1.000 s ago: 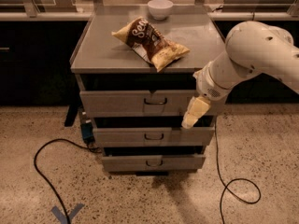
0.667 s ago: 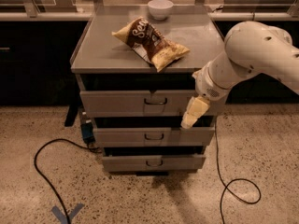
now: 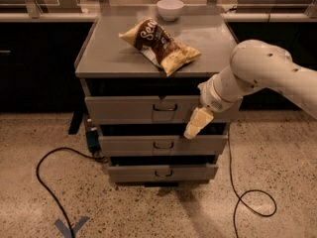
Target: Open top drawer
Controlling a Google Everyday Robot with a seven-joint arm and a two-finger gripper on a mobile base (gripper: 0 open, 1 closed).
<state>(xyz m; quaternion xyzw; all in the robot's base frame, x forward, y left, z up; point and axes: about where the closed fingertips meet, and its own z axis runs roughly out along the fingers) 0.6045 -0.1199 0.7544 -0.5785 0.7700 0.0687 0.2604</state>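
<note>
Matt metal top drawer [image 3: 124,109] behind smooth gripper [image 3: 191,132]

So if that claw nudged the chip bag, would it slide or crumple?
The chip bag looks puffy and crinkled, so probably light and floppy, apt to crumple. On the smooth cabinet top it might skid. The claw hangs lower, before the top drawer, right of its handle.

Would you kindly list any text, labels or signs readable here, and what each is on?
"Se...": white script on the chip bag; the rest is unreadable.
Blue tape mark on the floor: no letters.
No text on the top drawer, the bowl or the gripper, which hangs before the drawer's right end.
</note>
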